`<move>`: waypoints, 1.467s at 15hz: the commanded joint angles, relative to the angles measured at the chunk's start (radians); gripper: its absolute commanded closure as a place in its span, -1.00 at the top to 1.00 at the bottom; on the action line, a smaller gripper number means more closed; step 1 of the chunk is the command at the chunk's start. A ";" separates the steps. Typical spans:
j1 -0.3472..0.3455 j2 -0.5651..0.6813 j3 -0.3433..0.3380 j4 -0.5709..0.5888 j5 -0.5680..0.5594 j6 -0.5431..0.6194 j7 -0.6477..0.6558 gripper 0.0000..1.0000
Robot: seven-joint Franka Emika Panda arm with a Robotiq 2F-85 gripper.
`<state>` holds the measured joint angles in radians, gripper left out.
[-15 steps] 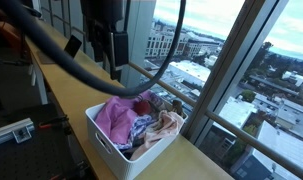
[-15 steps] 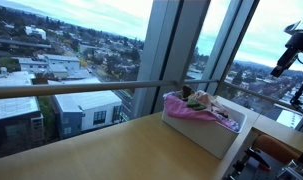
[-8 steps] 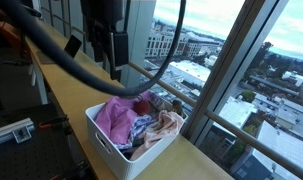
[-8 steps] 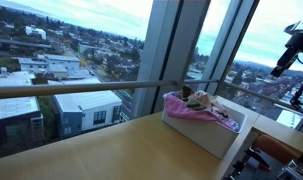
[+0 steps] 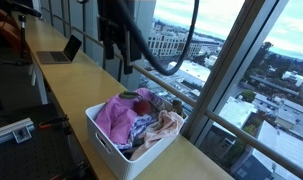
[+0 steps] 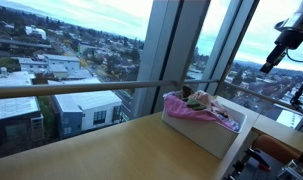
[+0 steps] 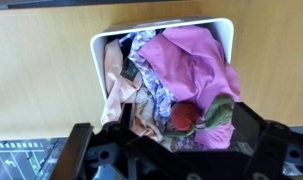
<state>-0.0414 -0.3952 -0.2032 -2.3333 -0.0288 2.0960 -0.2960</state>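
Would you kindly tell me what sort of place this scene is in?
Probably a high-floor office or lab: floor-to-ceiling windows look down on city rooftops, a laptop sits on the long wooden counter, and the gripper hangs above a white bin of clothes.

I am reading the bin (image 7: 161, 27) as smooth white plastic, slightly glossy. The garments (image 7: 196, 65) inside are showing soft, creased, matt cloth. The worktop (image 7: 41, 70) is presenting pale wood, smooth and matt. My fingers (image 7: 76, 152) are appearing matt black.
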 commanded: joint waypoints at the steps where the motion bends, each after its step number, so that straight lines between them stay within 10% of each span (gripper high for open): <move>1: 0.021 0.161 0.017 0.127 0.040 0.041 -0.028 1.00; 11: 0.001 0.587 0.101 0.236 0.193 0.226 -0.113 1.00; 22: -0.063 1.018 0.169 0.276 0.039 0.495 -0.102 1.00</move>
<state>-0.0805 0.5239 -0.0558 -2.1023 0.0710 2.5445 -0.4035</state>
